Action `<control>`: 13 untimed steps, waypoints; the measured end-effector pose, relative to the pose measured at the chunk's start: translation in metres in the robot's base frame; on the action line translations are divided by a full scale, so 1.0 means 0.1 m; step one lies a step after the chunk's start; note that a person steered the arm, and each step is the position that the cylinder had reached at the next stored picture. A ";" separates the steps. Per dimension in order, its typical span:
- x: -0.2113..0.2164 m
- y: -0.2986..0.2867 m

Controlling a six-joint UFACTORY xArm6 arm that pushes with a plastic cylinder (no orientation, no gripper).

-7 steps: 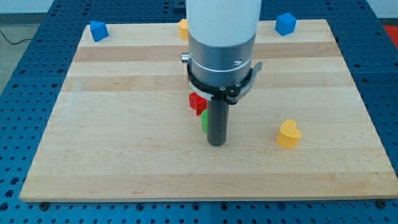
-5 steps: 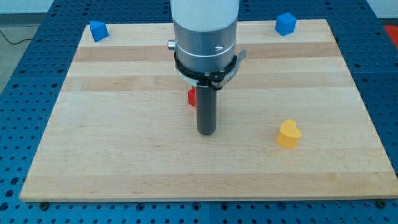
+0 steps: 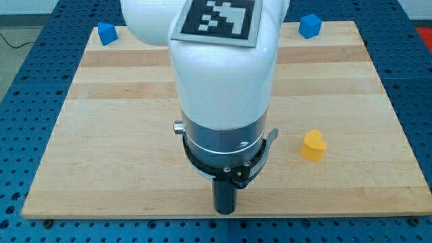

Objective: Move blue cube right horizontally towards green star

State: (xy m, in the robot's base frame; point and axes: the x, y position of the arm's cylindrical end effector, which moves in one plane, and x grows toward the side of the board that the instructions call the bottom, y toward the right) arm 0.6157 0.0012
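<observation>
A blue cube (image 3: pixel 310 25) sits at the top right corner of the wooden board (image 3: pixel 101 135). A second blue block (image 3: pixel 106 32) sits at the top left corner. No green star shows; the arm's white body (image 3: pixel 223 81) covers the middle of the board. My tip (image 3: pixel 225 211) rests near the board's bottom edge, at the middle, far below and to the left of the blue cube. It touches no block.
A yellow heart-shaped block (image 3: pixel 313 145) lies to the right of the arm, above and right of my tip. The board lies on a blue perforated table (image 3: pixel 20 88).
The arm has moved toward the view's bottom, carrying my tip from mid-board to near the bottom edge. Its body now hides the red and green blocks and the yellow block at the top.
</observation>
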 end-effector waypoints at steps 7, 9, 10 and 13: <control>-0.96 3.03; -2.15 3.24; -2.77 3.25; -4.04 2.69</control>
State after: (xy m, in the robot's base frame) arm 0.2120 0.2704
